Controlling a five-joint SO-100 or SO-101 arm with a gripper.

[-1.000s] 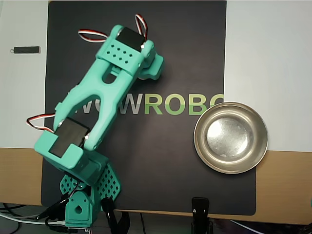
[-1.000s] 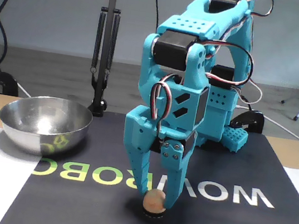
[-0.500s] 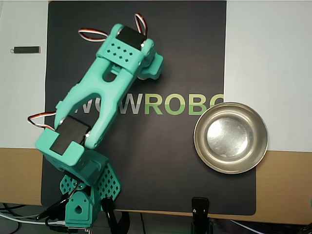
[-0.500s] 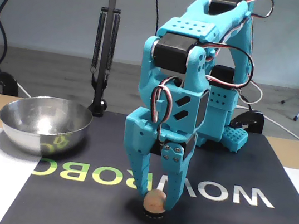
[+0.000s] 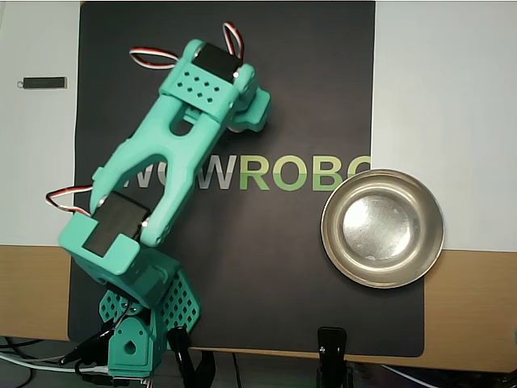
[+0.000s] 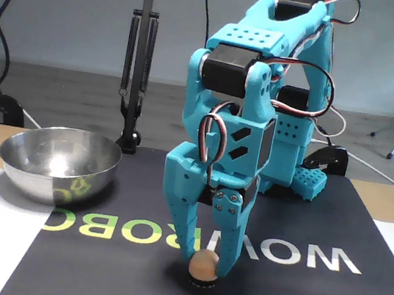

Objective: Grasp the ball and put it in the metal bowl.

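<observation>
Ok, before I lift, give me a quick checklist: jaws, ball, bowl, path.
1. Jaws around the ball: ok. In the fixed view the gripper straddles it, a fingertip on either side.
2. Jaws pressing firmly: cannot tell; contact is not clear in the fixed view, and the arm hides the ball in the overhead view.
3. Ball seating: it sits on a small dark ring on the mat; ok, but lift straight up.
4. Metal bowl empty and upright: ok.
5. Path to the bowl: ok; only bare mat shows between them in both views.
6. Cables clear of the jaws: ok.
</observation>
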